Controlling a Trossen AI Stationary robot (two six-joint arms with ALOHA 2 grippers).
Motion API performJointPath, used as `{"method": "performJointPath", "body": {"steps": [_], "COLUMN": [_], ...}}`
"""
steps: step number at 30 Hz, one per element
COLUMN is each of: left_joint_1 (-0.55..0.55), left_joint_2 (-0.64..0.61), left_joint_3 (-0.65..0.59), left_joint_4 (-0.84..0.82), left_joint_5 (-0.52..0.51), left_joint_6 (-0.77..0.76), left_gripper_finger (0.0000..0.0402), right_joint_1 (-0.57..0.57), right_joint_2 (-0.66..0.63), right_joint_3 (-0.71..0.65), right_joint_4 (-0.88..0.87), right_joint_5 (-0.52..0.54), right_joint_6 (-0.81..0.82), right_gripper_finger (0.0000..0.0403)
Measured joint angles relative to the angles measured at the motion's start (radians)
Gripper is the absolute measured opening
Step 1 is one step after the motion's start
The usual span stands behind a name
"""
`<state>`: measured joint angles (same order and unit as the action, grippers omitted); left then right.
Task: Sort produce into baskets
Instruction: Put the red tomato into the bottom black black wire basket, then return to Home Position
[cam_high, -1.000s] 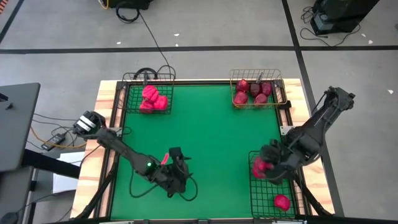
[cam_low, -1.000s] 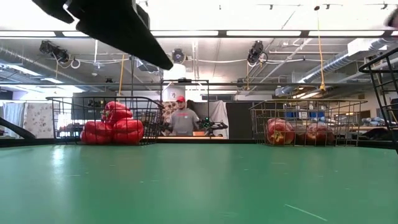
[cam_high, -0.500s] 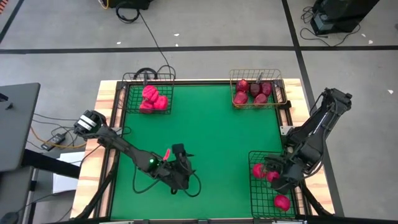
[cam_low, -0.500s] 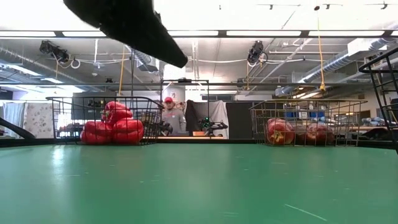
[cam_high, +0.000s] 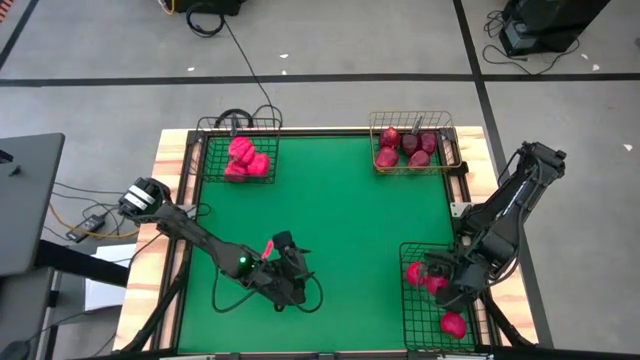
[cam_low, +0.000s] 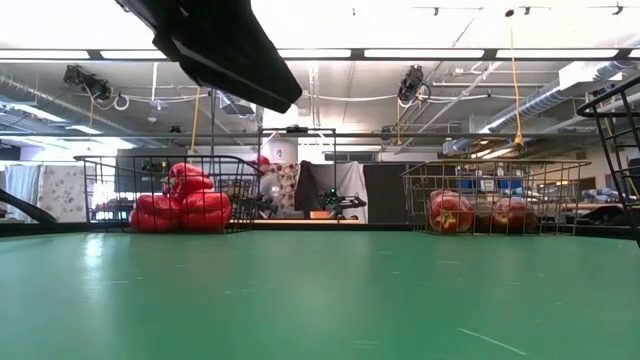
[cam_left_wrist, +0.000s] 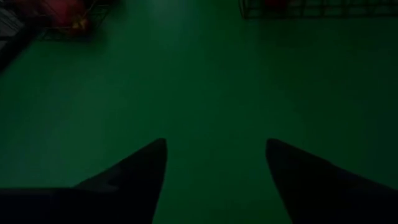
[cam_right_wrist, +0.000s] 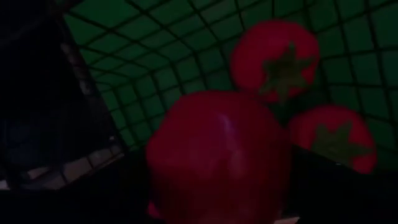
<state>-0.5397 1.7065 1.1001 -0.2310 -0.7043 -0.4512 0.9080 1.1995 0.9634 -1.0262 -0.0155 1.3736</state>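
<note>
Green table (cam_high: 340, 220) fills the frame's centre, grey floor around. At lower right, the right gripper (cam_high: 440, 283) is open around a tomato (cam_right_wrist: 217, 155) over the long black basket (cam_high: 408, 310); lower centre, the left gripper (cam_left_wrist: 214, 155) hangs spread and empty.

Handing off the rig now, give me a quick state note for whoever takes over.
Left gripper: open, empty, low over the bare green mat near the front.
Right gripper: open over the long black basket, a tomato between its fingers.
Peppers in the square black basket; apples in the gold basket; more tomatoes in the long basket.
Nothing loose on the mat.
</note>
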Motion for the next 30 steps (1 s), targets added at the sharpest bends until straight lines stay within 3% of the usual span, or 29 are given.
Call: {"method": "performJointPath", "body": {"steps": [6, 10, 13, 17, 22, 26, 28, 30], "left_joint_1": [-0.005, -0.016, -0.027, -0.054, -0.093, -0.07, -0.029, 0.018], "left_joint_2": [-0.028, -0.083, -0.137, -0.226, -0.373, -0.491, -0.544, -0.588], "left_joint_3": [0.0, 0.001, 0.001, -0.007, -0.057, -0.126, -0.162, -0.21], "left_joint_4": [-0.009, -0.01, -0.035, -0.057, -0.054, -0.052, -0.04, -0.031], "left_joint_5": [0.001, 0.006, 0.005, -0.039, -0.122, -0.12, -0.079, -0.03], "left_joint_6": [-0.036, -0.033, -0.026, -0.026, 0.006, 0.061, 0.083, 0.11], "left_gripper_finger": [0.0257, 0.0236, 0.0222, 0.02, 0.0159, 0.0125, 0.0109, 0.0095], "right_joint_1": [-0.001, -0.001, -0.001, 0.001, -0.022, -0.064, -0.105, -0.161], "right_joint_2": [0.0, 0.0, 0.0, 0.0, -0.002, -0.002, -0.005, -0.009], "right_joint_3": [0.0, 0.0, 0.0, 0.0, 0.0, 0.0, 0.0, 0.0], "right_joint_4": [-0.003, -0.001, 0.034, 0.203, 0.449, 0.575, 0.606, 0.623], "right_joint_5": [-0.067, -0.109, -0.081, 0.134, 0.464, 0.762, 0.846, 0.853], "right_joint_6": [0.013, 0.03, 0.006, -0.168, -0.576, -0.873, -0.954, -1.003], "right_gripper_finger": [0.0393, 0.0376, 0.0364, 0.0348, 0.0315, 0.0276, 0.0252, 0.0223]}}
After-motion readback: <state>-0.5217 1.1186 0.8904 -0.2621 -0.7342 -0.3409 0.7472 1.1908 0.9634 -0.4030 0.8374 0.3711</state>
